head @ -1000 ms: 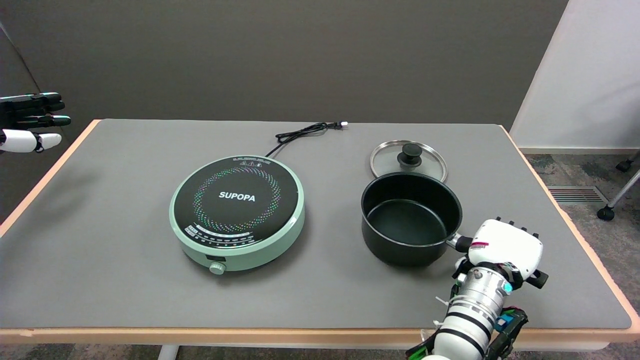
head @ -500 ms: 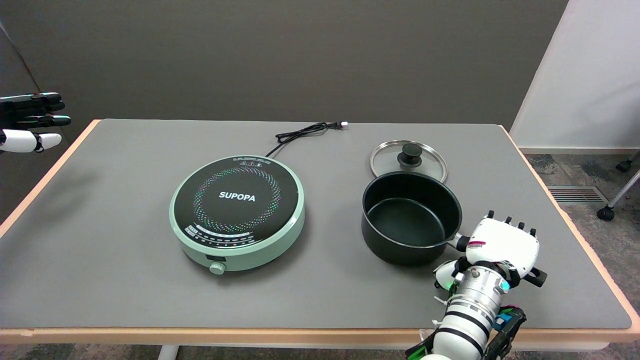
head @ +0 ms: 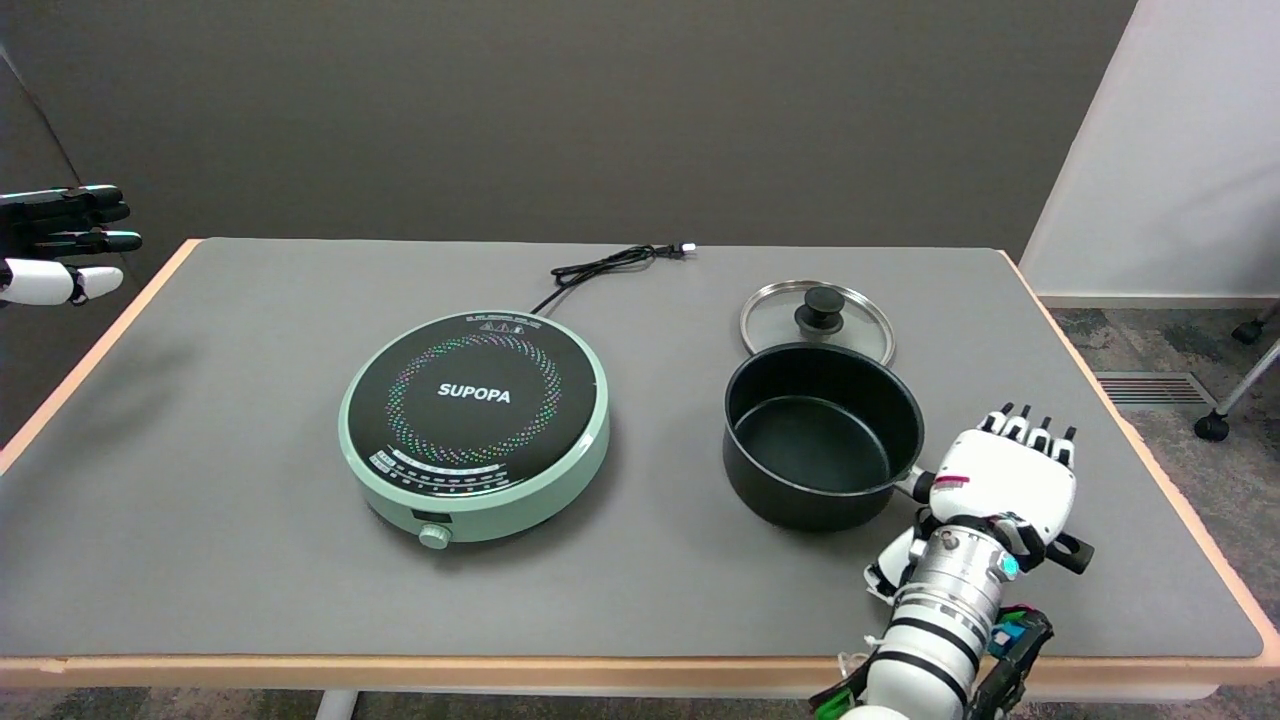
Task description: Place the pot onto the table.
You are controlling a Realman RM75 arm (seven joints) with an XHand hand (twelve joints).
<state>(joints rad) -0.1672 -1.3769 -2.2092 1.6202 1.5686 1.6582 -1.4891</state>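
The black pot point(head: 822, 434) stands empty on the grey table point(head: 250, 520), to the right of the cooker. Both ends of its handle point(head: 915, 486) show; the middle runs under my right hand point(head: 1000, 485). That hand lies palm-down over the handle at the pot's lower right. Its fingers point(head: 1030, 428) stretch out away from me and the thumb sticks out toward the lower left. I see nothing gripped, though the underside of the hand is hidden.
A round green SUPOPA induction cooker point(head: 474, 424) sits left of the pot, its black cord point(head: 600, 267) trailing to the far edge. A glass lid point(head: 817, 318) with a black knob lies flat just behind the pot. The idle left hand point(head: 60, 243) hangs at the upper left.
My right hand's fingers have uncurled from the pot handle and now point outward, and the thumb has swung out to the side. The pot settled slightly and now stays still.
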